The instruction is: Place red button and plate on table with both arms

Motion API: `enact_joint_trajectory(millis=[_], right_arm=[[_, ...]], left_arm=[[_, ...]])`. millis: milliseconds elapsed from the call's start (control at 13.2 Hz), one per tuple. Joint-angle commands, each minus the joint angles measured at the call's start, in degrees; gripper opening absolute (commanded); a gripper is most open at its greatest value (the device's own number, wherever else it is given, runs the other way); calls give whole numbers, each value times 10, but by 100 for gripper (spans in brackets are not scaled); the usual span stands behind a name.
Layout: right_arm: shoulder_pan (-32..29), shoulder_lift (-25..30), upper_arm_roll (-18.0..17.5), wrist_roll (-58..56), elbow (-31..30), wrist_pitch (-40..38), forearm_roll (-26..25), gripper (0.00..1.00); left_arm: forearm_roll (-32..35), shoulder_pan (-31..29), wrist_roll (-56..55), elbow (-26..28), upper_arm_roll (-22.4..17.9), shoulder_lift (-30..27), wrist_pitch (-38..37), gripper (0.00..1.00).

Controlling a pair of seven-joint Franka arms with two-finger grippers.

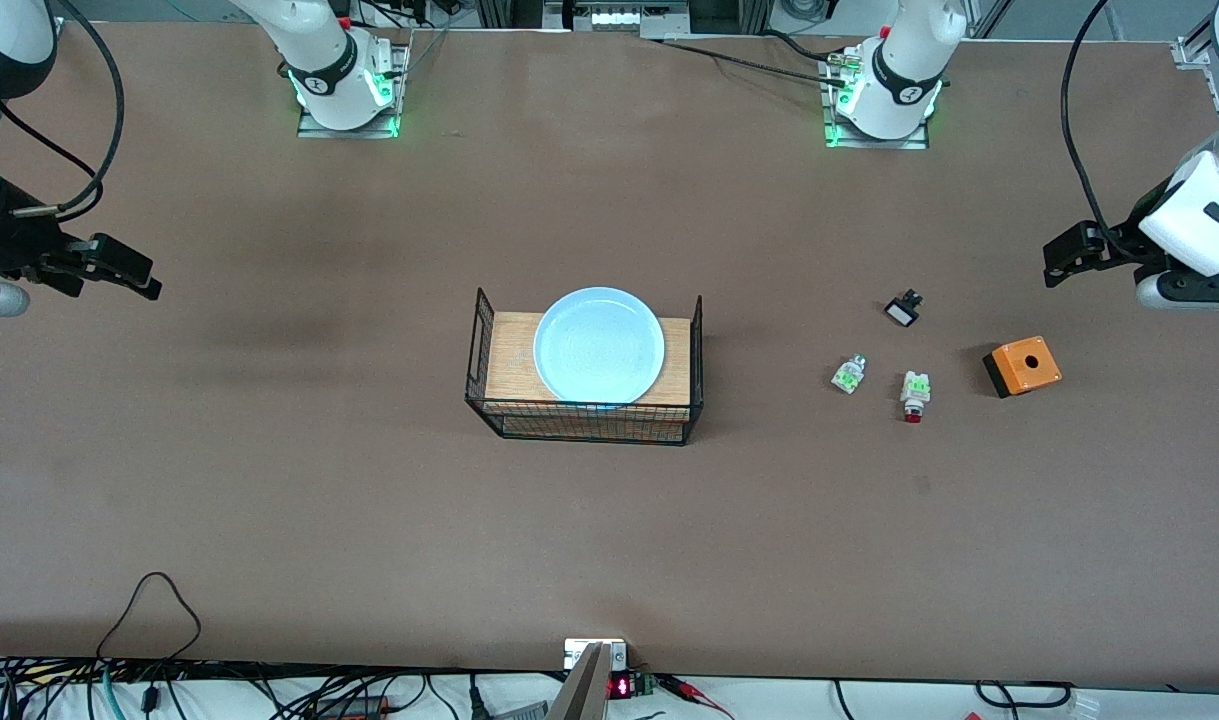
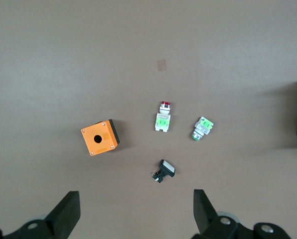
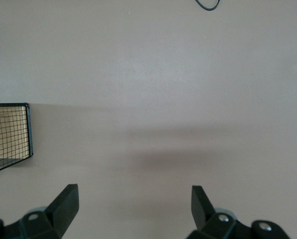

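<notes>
The pale blue plate (image 1: 599, 345) lies on the wooden top of a black wire rack (image 1: 489, 345) at the middle of the brown table (image 1: 269, 480). The red button (image 1: 915, 394) lies on the table toward the left arm's end, red cap pointing at the front camera; it also shows in the left wrist view (image 2: 163, 119). My left gripper (image 1: 1054, 265) hangs open and empty over the table at that end, apart from the small parts, and shows in its wrist view (image 2: 137, 206). My right gripper (image 1: 139, 278) hangs open and empty over bare table at the right arm's end (image 3: 133, 201).
A white-green part without a red cap (image 1: 849, 374) lies beside the red button. An orange box with a round hole (image 1: 1022, 366) and a black part with a white face (image 1: 903, 308) lie close by. A rack corner (image 3: 9, 137) shows in the right wrist view.
</notes>
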State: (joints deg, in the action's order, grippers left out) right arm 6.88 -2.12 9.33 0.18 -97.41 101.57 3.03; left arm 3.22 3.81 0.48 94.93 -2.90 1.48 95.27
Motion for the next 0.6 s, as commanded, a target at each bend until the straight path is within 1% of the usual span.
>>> enact_joint_trajectory(millis=[0, 529], right_arm=[[-1, 12, -3, 11, -10, -3, -8, 100], [-1, 12, -3, 11, -10, -9, -7, 100]], left_arm=[[-15, 4, -2, -18, 0, 7, -13, 100], [-14, 4, -3, -18, 3, 9, -27, 100]])
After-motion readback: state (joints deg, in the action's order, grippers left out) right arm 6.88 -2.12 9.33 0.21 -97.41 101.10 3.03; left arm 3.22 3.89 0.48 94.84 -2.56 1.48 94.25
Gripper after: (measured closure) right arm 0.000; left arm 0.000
